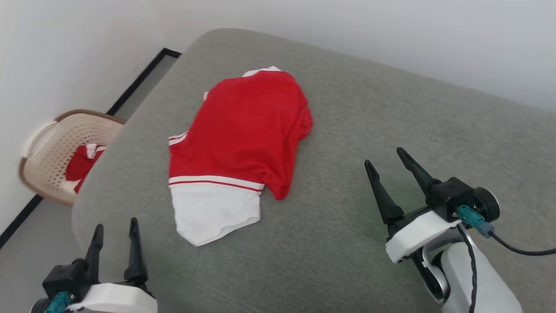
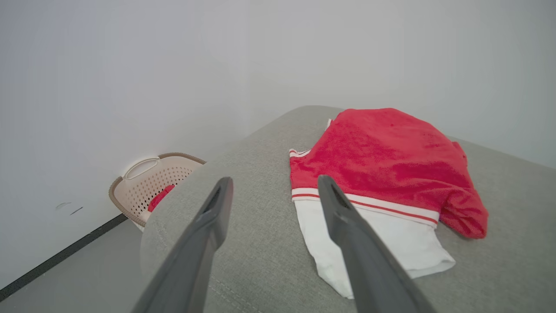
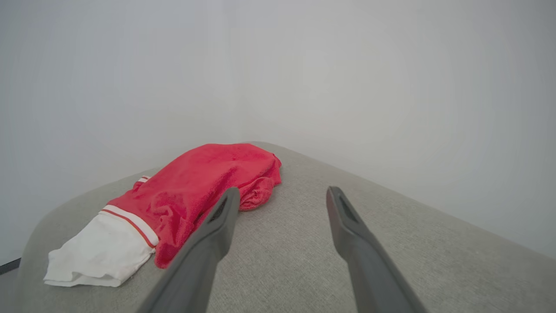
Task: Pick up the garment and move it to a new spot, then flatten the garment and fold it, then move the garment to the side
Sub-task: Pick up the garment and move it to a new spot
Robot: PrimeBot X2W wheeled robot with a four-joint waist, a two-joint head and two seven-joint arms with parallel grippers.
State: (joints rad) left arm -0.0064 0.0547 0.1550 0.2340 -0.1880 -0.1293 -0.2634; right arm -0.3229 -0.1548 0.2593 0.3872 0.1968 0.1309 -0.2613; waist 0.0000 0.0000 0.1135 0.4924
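**A:** How much room do you have?

**B:** Plenty. The grey cushion [image 1: 369, 108] runs wide, with a pale wall [image 1: 391, 30] behind its far edge. Its left edge rounds off and drops to the floor [image 1: 34, 243]. The right half lies bare, from the shirt across to my right gripper and past it.

**A:** Where is the shirt?

**B:** The shirt [image 1: 243, 130] lies on the cushion's left-middle, red side up and loosely bunched. No lettering shows. Its red bulk reaches toward the far edge. Its white sleeve [image 1: 213, 213] points at me and ends near the rounded left-front edge. A red fold sags out on the shirt's right side.

**A:** Anything off the edge?

**B:** A beige basket [image 1: 52, 148] stands on the floor by the wall, just beside the cushion's left edge. Red-and-white cloth [image 1: 80, 165] lies inside it.

**A:** And your grippers?

**B:** My left gripper [image 1: 116, 223] hangs near the front-left corner, fingers spread and holding nothing, just short of the sleeve. My right gripper [image 1: 384, 156] is over the bare stretch well right of the shirt, fingers parted wide and likewise empty.
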